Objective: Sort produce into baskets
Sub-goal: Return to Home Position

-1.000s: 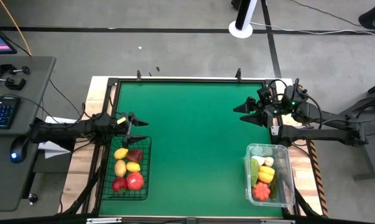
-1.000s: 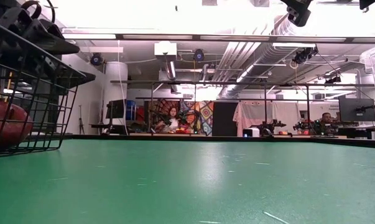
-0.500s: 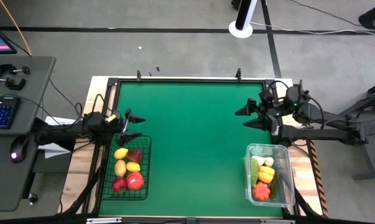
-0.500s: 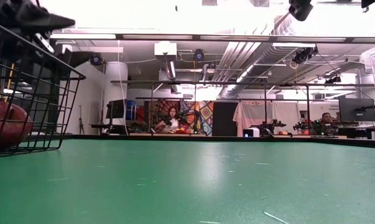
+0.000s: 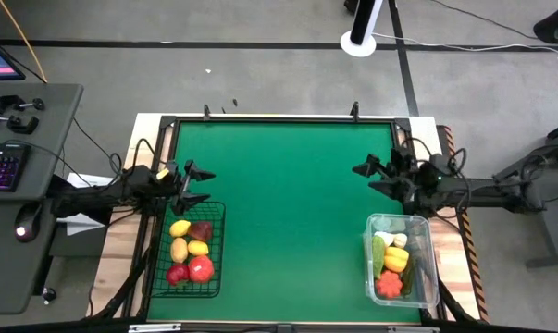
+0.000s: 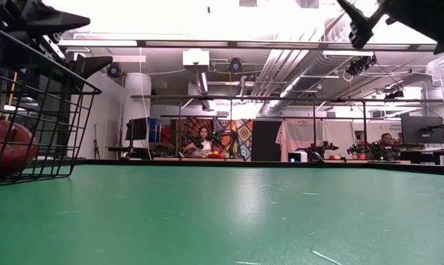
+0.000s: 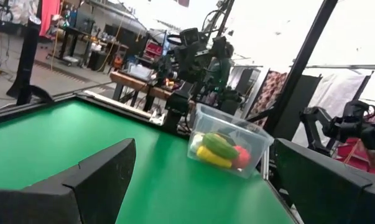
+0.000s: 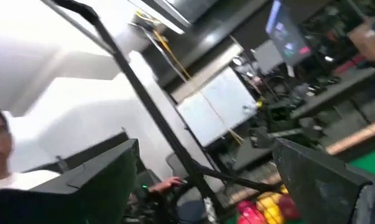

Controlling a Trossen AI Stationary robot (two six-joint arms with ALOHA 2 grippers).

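Left arm nearly still, right arm moving, fingers spread, nothing held. Left gripper [image 5: 203, 186] hovers just beyond the black wire basket [image 5: 221, 250], which holds red and yellow produce [image 5: 201, 269]. Right gripper [image 5: 364, 178] hovers near the clear plastic basket [image 5: 430, 242], which holds green and orange produce [image 5: 388, 285]. Desk [image 5: 38, 120] with keyboard [image 5: 1, 166] sits outboard of the left arm.

The left arm [image 5: 93, 194] is held up, stretched in from the left side. The left hand [image 5: 203, 186] points toward the middle, its 2 fingers [image 7: 103, 171] spread wide and holding nothing. The right arm [image 5: 491, 191] reaches in likewise from the right side, the right hand [image 5: 364, 178] facing inward, fingers apart, empty.
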